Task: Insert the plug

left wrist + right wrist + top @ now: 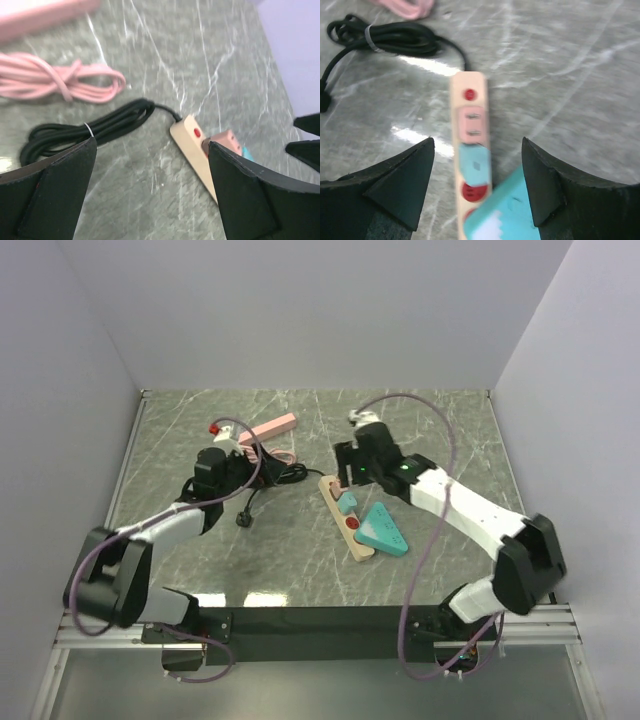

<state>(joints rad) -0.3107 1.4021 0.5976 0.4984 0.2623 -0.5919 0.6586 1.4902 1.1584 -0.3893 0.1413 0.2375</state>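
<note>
Left tool (151, 144) and right tool (476, 145) both released, empty; teal plug (385, 530) sits plugged into power strip (332, 490) mid-counter, well off every edge, so the loose strip may slide and skew the prongs on insertion.

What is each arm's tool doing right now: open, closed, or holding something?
Left tool: open, holding nothing.
Right tool: open, holding nothing.

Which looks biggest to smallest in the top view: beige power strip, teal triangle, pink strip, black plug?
1. Beige power strip.
2. Teal triangle and pink strip: too close to rank.
3. Black plug, clearly smallest.
</note>
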